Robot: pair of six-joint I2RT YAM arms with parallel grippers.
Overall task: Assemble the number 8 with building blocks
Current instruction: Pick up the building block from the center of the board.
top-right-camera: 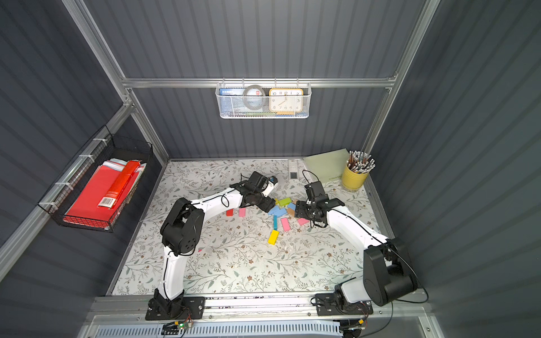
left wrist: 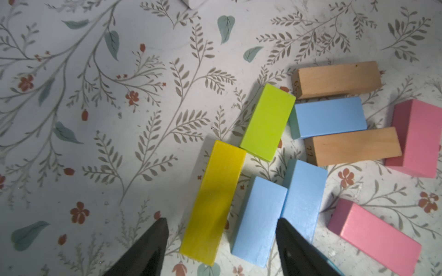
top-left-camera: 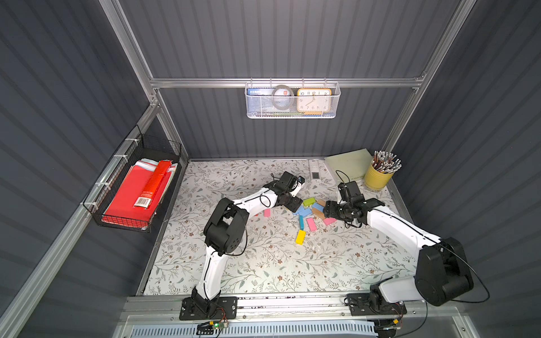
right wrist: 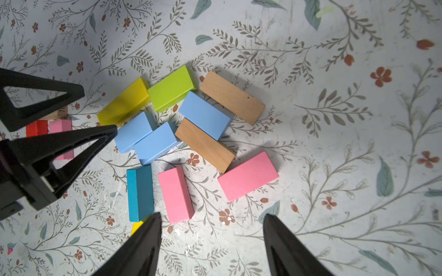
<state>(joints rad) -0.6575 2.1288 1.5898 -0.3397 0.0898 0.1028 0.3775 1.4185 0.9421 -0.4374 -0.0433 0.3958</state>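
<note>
The building blocks [top-left-camera: 310, 208] lie jumbled mid-table, and no number 8 shows. My left gripper [left wrist: 221, 224] is open and low over the heap's left side. It straddles a yellow block [left wrist: 215, 203] and a light blue block [left wrist: 258, 219], and one finger [left wrist: 294, 248] overlaps a second light blue block [left wrist: 303, 196]. Green [left wrist: 267, 121], tan [left wrist: 354, 145] and pink [left wrist: 373, 236] blocks lie beyond. My right gripper [right wrist: 212, 216] is open over bare table, near a teal block [right wrist: 140, 191] and a pink block [right wrist: 175, 194]. Both grippers [top-left-camera: 294, 206] [top-left-camera: 328, 209] flank the heap.
A lone yellow block [top-left-camera: 300, 237] lies nearer the front. Red [top-right-camera: 229, 212] and pink [top-right-camera: 242, 212] blocks sit under the left arm. At the back right are a yellow pencil cup [top-left-camera: 377, 177], a green pad [top-left-camera: 349, 166] and a remote [top-left-camera: 315, 172]. A wire basket [top-left-camera: 137, 190] hangs on the left wall.
</note>
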